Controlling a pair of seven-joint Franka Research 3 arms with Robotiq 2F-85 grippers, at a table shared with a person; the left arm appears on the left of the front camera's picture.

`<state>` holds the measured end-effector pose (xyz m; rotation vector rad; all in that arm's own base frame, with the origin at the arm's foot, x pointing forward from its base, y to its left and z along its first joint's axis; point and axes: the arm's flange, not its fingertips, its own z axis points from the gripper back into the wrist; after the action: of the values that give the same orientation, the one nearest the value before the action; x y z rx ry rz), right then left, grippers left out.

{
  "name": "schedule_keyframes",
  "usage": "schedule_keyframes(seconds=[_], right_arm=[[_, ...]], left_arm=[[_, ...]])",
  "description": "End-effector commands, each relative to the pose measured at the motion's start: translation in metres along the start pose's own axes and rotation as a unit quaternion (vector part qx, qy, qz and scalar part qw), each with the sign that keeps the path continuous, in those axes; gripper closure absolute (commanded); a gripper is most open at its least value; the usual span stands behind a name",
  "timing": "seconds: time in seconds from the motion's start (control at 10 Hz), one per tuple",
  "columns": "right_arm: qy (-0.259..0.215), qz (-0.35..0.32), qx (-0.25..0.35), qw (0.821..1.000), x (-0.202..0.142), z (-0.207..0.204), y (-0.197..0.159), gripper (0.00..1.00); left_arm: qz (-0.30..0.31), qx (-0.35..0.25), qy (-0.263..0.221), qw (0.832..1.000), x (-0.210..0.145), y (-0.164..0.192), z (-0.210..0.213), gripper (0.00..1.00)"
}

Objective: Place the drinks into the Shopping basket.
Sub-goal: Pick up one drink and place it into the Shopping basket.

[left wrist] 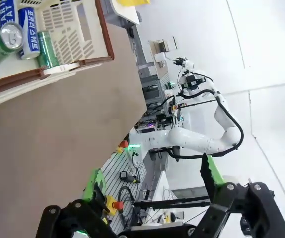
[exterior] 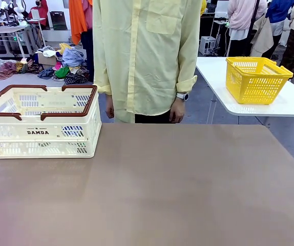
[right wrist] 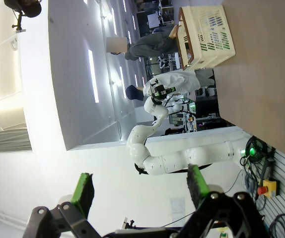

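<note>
The Shopping basket (exterior: 14,134), cream-white with a red-brown rim and "DAMDA" lettering, stands on the brown table at the far left. In the left wrist view the basket (left wrist: 58,70) lies at the top left with several drinks lying inside it. Among them are a green can (left wrist: 2,43) with a silver top, a blue can (left wrist: 29,29) and a second green can (left wrist: 47,47). My left gripper (left wrist: 152,181) hangs open and empty, well away from the basket. My right gripper (right wrist: 140,188) is open and empty too, with the basket (right wrist: 209,34) far off.
A person in a pale yellow shirt (exterior: 142,56) stands at the table's far edge, hands down. A yellow mesh basket (exterior: 256,79) sits on a white side table (exterior: 290,102) at the right. The brown table (exterior: 162,189) is bare in the middle and front.
</note>
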<state>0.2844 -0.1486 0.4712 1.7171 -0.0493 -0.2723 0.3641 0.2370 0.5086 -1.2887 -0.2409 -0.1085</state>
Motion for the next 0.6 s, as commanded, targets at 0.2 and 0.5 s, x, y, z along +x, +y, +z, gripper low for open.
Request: schedule_keyframes(seconds=[0.2,0.5], right_arm=[[0.001,-0.003,0.004,1.0,-0.0004,-0.0001,0.0057,0.0],[0.001,-0.003,0.004,1.0,-0.0004,-0.0001,0.0057,0.0]], left_arm=[[-0.001,0.006,0.002,1.0,-0.0051,-0.0093,-0.0042,0.0],[-0.001,0.006,0.002,1.0,-0.0051,-0.0093,-0.0042,0.0]])
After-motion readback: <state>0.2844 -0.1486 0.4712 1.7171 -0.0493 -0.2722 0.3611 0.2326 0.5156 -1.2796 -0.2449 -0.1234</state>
